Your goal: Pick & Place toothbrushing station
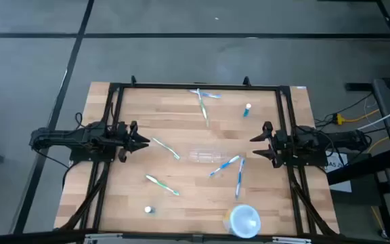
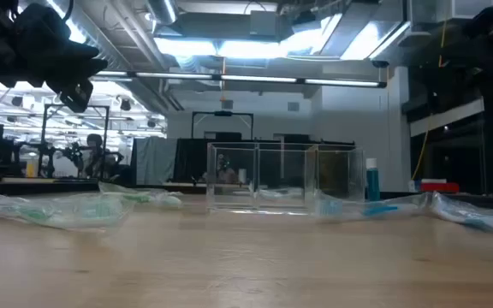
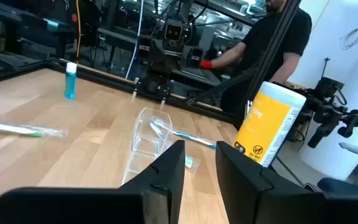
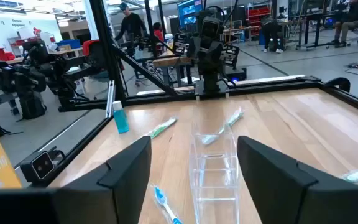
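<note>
The toothbrushing station (image 1: 208,157) is a clear plastic holder resting on its base at the middle of the wooden table; it also shows in the low view (image 2: 285,175), the left wrist view (image 3: 151,132) and the right wrist view (image 4: 215,168). My left gripper (image 1: 143,141) hovers at the table's left side, pointing at the holder, its fingers (image 3: 166,180) a little apart and empty. My right gripper (image 1: 254,146) hovers at the right side, facing the holder, its fingers (image 4: 126,168) wide apart and empty.
Several wrapped toothbrushes lie around the holder, among them one to its left (image 1: 166,148), one to its right (image 1: 224,165) and one at the far edge (image 1: 202,103). A small blue bottle (image 1: 247,110) stands far right. A yellow wipes canister with a white lid (image 1: 244,220) stands at the near edge. A person stands beyond the table (image 3: 272,37).
</note>
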